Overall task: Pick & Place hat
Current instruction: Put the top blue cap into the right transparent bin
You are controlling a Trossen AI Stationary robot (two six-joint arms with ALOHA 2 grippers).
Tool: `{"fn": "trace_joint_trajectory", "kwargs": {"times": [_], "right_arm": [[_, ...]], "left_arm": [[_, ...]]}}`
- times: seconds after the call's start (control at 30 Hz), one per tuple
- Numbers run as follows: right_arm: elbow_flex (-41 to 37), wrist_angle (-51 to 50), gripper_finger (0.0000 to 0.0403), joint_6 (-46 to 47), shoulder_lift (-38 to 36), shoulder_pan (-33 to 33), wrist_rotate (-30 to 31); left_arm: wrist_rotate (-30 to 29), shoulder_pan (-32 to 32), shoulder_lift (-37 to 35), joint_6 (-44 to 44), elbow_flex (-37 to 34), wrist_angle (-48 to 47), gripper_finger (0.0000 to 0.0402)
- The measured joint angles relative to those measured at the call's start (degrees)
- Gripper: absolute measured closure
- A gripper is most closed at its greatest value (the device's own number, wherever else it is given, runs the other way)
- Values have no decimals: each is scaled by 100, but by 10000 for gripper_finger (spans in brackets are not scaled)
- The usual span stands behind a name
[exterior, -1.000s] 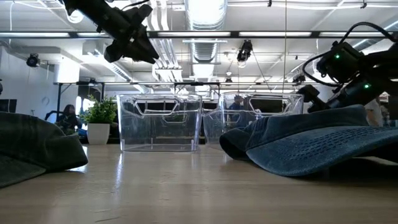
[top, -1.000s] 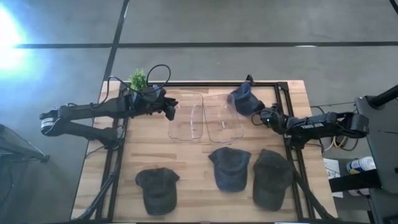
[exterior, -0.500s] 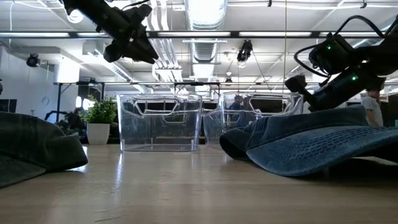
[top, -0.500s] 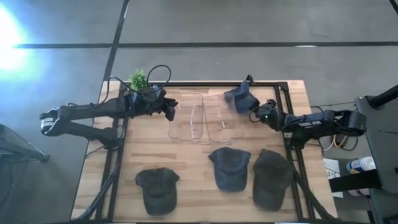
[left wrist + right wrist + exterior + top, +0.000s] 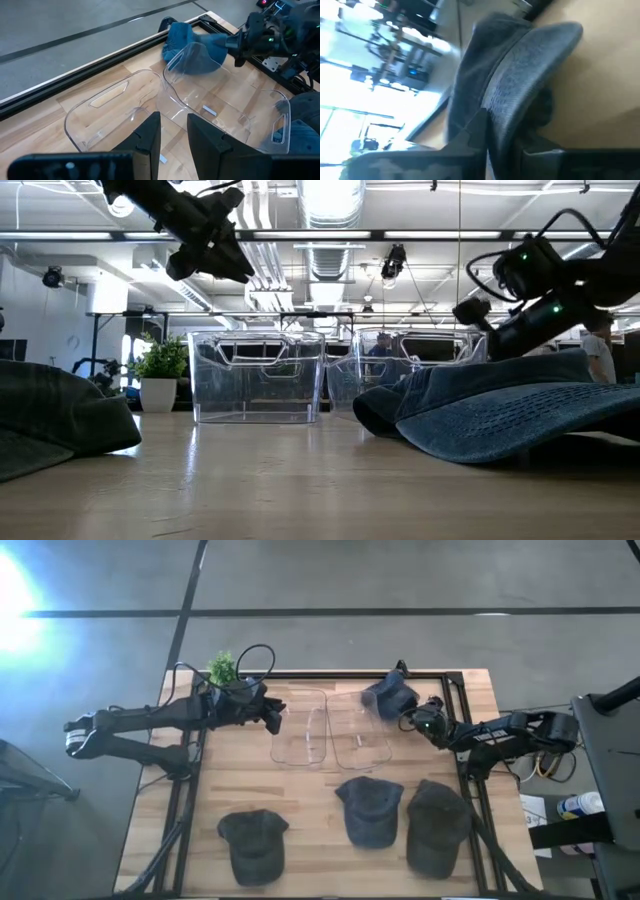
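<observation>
Four hats show on the table (image 5: 320, 795). Three lie in a row along the near side: a left hat (image 5: 252, 843), a middle hat (image 5: 370, 810) and a right hat (image 5: 437, 825). The fourth, a blue hat (image 5: 388, 698), sits at the far edge, just beside the far right corner of the right bin (image 5: 358, 733).

Right gripper (image 5: 412, 719) is at that blue hat. In its wrist view the two dark fingers (image 5: 475, 132) are pinched together on the brim, with the cloth running between them, so the pincer is closed on the blue hat. From the left wrist view the same gripper shows at the hat's brim, next to the black frame rail (image 5: 455, 705). Whether the hat is lifted clear of the wood or resting on it cannot be told.

Left gripper (image 5: 273, 716) hangs above the table near the far left corner of the left bin (image 5: 300, 730). Its fingers (image 5: 150, 135) stand partly apart, with only a narrow gap between them, and nothing is held. Both clear bins sit side by side in the middle of the table, touching or nearly so, and look empty.

A small potted plant (image 5: 222, 667) stands at the far left edge, close behind the left arm.
</observation>
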Motion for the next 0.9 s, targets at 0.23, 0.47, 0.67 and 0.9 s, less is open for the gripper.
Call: {"fn": "trace_joint_trajectory", "kwargs": {"times": [0.23,0.47,0.67,0.9], "right_arm": [[143,-622,389,-473,-1242,156,1119],[692,-620,390,-2500,-2743,384,715],[2075,-3925,391,-2014,-3276,1222,400],[2894,-5464,391,-285,-2639,2856,941]], "left_arm": [[0,0,0,3,1,5,312],[-2,0,0,83,1,285,312],[0,37,4,117,103,427,312],[42,57,180,270,363,637,312]]}}
